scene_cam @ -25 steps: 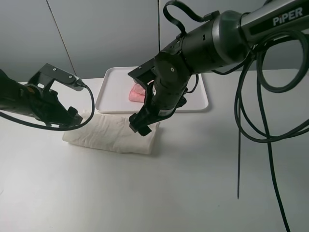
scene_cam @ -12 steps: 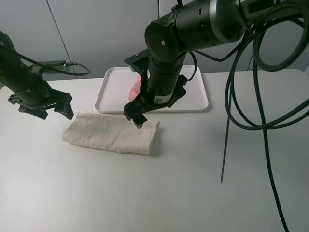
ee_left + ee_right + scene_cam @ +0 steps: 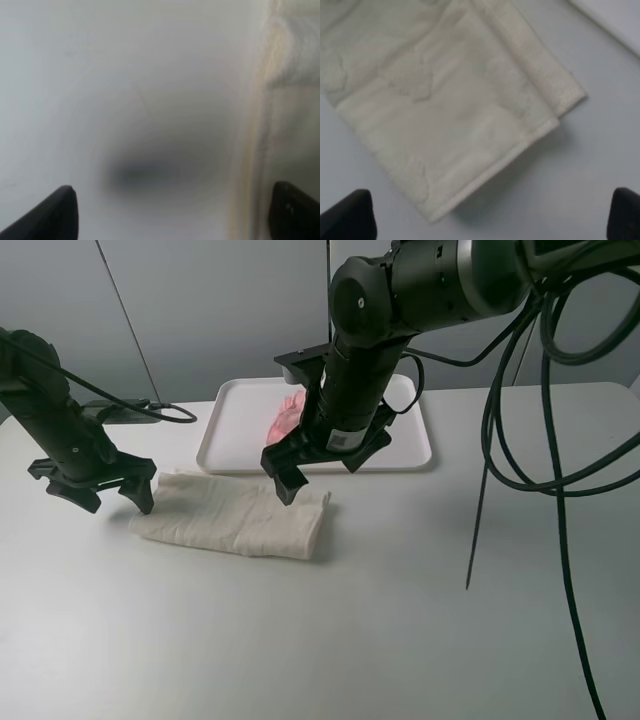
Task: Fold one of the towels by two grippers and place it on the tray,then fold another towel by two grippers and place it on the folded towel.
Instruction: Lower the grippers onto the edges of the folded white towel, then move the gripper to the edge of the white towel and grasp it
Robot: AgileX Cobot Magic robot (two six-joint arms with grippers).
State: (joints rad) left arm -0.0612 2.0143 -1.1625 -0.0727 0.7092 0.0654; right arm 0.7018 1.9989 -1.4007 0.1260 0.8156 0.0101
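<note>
The first half looks done: a pink towel [image 3: 287, 418] sits folded on the white tray [image 3: 225, 440], upper middle of the high view. The cream towel [image 3: 235, 515] lies on the table [image 3: 400, 620] at centre left, folded over but not yet on the tray. The left gripper [image 3: 115, 502] points down just beside its left end, and the right gripper [image 3: 318, 475] hangs above its right end. Both pairs of jaws stand apart, holding nothing.

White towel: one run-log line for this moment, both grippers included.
pink towel: on tray | white towel: folded, on table | left gripper: open, at its left end | right gripper: open, above its right end
</note>
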